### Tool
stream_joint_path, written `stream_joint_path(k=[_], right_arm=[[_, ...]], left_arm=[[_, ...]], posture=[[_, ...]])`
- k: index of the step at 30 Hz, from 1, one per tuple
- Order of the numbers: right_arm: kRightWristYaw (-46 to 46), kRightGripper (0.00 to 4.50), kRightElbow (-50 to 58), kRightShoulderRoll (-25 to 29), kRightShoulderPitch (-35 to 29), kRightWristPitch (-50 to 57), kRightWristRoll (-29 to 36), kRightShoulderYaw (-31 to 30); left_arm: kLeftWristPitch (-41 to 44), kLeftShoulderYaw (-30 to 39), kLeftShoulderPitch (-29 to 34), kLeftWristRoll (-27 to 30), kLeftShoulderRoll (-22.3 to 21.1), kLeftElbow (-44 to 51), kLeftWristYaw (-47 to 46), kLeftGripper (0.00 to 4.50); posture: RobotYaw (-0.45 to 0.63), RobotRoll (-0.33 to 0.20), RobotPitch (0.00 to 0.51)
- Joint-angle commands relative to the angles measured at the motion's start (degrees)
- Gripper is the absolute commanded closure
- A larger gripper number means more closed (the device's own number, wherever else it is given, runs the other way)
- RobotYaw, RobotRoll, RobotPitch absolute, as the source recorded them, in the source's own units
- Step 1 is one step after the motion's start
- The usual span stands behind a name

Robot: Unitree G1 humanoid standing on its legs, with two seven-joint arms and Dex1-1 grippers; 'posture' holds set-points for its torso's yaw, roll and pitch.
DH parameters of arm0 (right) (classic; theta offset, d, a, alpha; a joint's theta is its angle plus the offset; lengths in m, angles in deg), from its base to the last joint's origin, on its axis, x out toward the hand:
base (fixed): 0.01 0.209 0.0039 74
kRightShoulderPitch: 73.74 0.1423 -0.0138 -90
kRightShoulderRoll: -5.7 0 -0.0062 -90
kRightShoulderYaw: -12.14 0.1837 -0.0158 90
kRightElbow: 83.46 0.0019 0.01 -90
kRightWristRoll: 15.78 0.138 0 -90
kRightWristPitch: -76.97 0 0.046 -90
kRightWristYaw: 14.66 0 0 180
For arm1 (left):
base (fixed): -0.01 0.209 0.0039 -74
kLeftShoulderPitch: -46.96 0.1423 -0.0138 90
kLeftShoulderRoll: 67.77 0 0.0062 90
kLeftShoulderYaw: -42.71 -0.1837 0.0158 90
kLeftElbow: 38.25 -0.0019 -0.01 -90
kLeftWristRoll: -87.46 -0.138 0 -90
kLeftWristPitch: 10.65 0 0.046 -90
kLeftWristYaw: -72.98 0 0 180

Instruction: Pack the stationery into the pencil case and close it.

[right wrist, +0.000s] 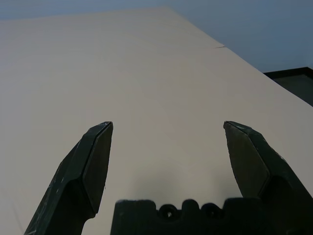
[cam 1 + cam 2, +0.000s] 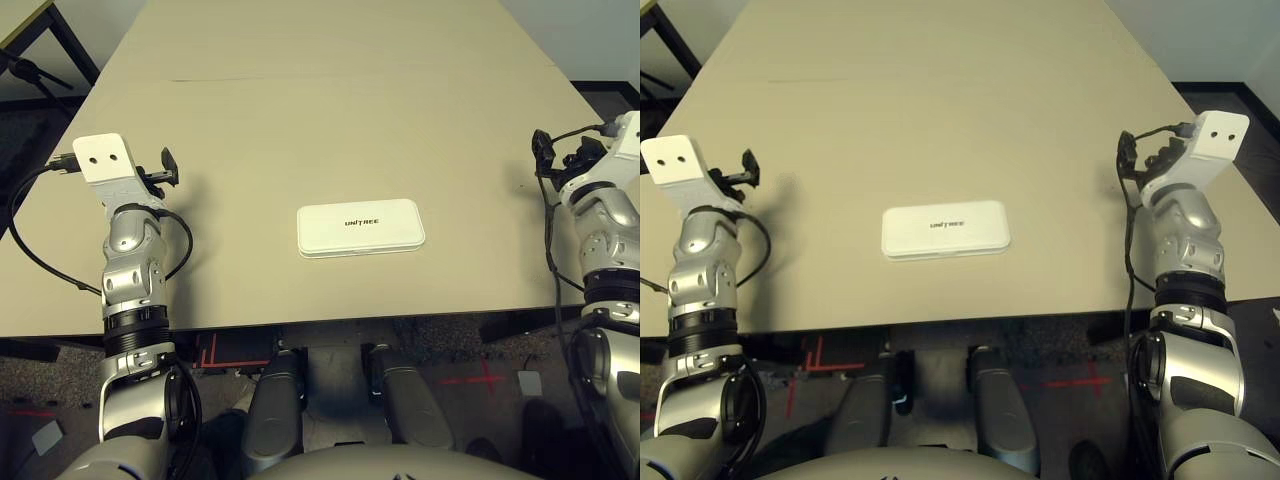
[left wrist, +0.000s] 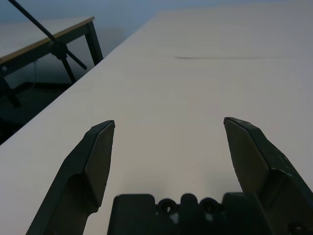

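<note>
The white pencil case (image 2: 360, 228) lies flat near the table's front edge, between my two arms, with its lid down and dark lettering on top. The stationery is out of view. My left gripper (image 3: 168, 128) is over the table's left side, well apart from the case, open with nothing between its fingers. My right gripper (image 1: 167, 128) is over the table's right side, also open with nothing in it. Both point toward the far end of the table.
The beige table (image 2: 330, 110) stretches far ahead. A faint dark line (image 2: 215, 81) crosses it toward the back left. Another table and a dark stand (image 3: 54, 41) are beyond the left edge. Cables (image 2: 548, 215) hang along my right arm.
</note>
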Motion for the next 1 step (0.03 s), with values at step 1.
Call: stream_joint_path(k=[1], right_arm=[[-0.66, 0.0, 0.89, -0.21, -1.47, -0.01, 0.06, 0.75]], left_arm=[[0.18, -0.29, 1.69, 0.44, 0.47, 1.79, -0.09, 0.01]], posture=[[-0.11, 0.0, 0.18]])
